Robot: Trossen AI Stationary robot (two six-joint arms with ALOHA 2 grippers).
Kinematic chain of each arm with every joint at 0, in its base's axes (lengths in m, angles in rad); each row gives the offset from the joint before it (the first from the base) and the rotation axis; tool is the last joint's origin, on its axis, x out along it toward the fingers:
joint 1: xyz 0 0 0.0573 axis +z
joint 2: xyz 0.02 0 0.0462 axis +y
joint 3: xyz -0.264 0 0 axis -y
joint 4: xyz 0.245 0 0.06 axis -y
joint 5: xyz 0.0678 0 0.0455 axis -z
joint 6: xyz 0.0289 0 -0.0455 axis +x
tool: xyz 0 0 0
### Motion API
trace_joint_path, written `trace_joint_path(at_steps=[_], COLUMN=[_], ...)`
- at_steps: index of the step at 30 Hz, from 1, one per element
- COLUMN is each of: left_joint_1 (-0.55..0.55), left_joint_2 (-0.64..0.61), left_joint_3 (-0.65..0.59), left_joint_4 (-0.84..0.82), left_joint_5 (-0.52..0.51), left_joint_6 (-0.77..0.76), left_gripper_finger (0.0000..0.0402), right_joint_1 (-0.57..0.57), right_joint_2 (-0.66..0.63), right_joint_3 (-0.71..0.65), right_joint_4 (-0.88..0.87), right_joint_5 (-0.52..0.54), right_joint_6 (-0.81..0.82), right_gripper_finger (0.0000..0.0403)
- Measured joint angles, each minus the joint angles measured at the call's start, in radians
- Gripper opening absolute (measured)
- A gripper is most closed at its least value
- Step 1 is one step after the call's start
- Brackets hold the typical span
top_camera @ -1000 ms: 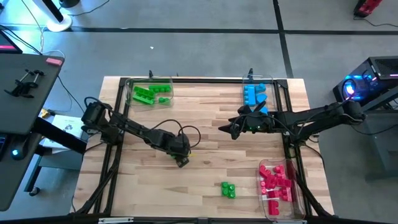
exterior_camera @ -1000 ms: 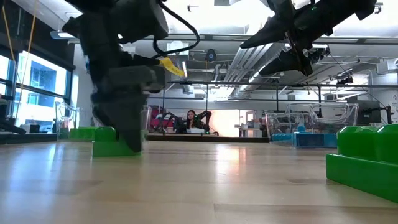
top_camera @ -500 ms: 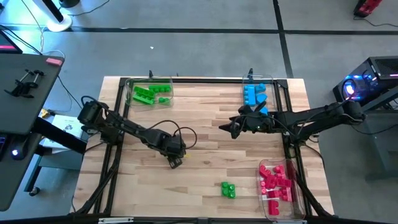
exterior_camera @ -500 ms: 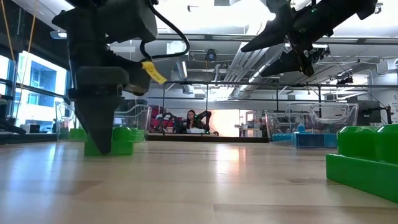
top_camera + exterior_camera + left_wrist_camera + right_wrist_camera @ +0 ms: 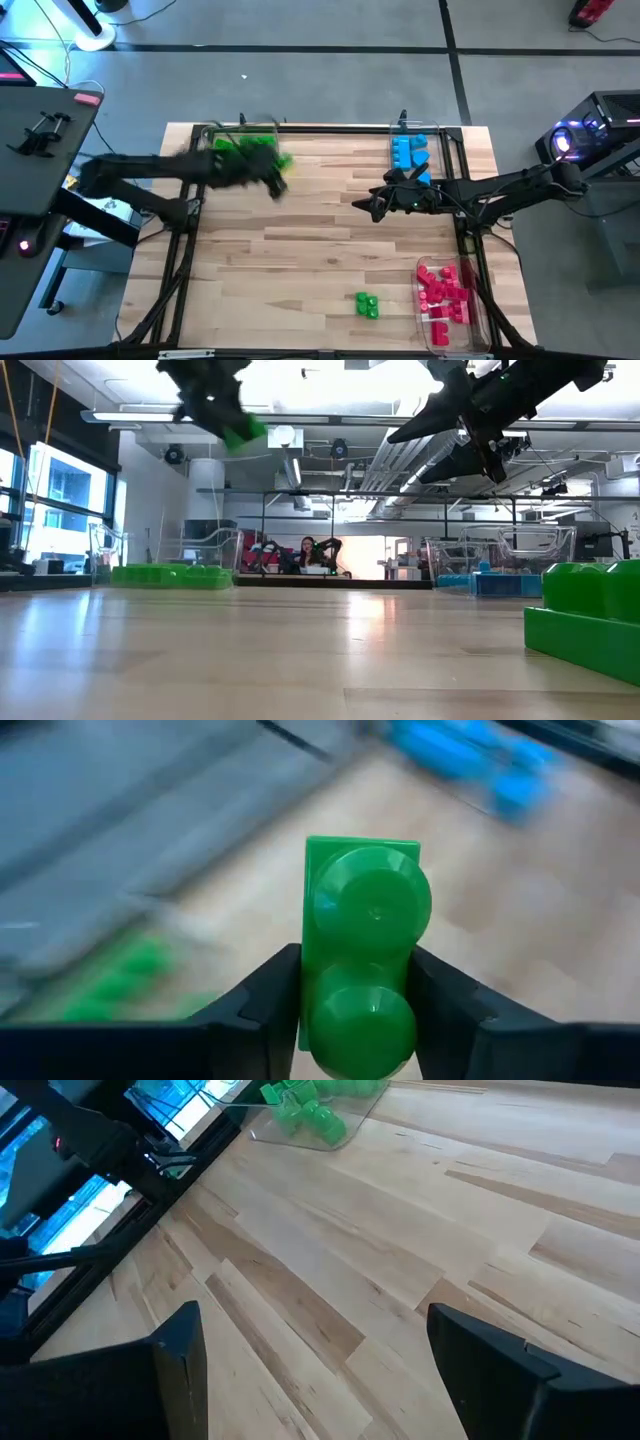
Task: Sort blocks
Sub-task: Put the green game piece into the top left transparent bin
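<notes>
The left hand [image 5: 360, 1020] is closed on a green block [image 5: 365, 955], held high above the worktop [image 5: 320, 240] near the green tray [image 5: 240, 150]. The right hand [image 5: 362, 207] hangs wide open, holding nothing.

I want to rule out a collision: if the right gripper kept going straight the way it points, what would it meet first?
Probably nothing soon. The right gripper points across bare table toward the left side, jaws open. Farthest along that line sits the tray of green blocks, though depth is hard to judge.
</notes>
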Motion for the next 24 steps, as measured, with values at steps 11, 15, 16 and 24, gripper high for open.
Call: trace_joint_path(at_steps=[11,15,16,24], left_joint_1=[0.625,0.703,0.707,0.616], left_joint_2=[-0.027,0.009,0.014,0.017], left_joint_3=[-0.115,-0.114,-0.115,-0.114], left_joint_4=[-0.12,-0.046,-0.031,0.035], left_joint_5=[0.272,0.4,0.407,0.684], left_joint_6=[0.119,0.117,0.117,0.039], left_gripper_finger=[0.0162,0.0183,0.019,0.0219], right_joint_1=[0.0,0.0,0.0,0.005], right_joint_2=[0.0,0.0,0.0,0.0], right_joint_3=[0.0,0.0,0.0,0.0], right_joint_4=[0.001,0.001,0.001,0.002], right_joint_5=[0.019,0.019,0.019,0.017], right_joint_6=[0.005,0.009,0.017,0.029], right_gripper_finger=[0.0254,0.0254,0.0254,0.0254])
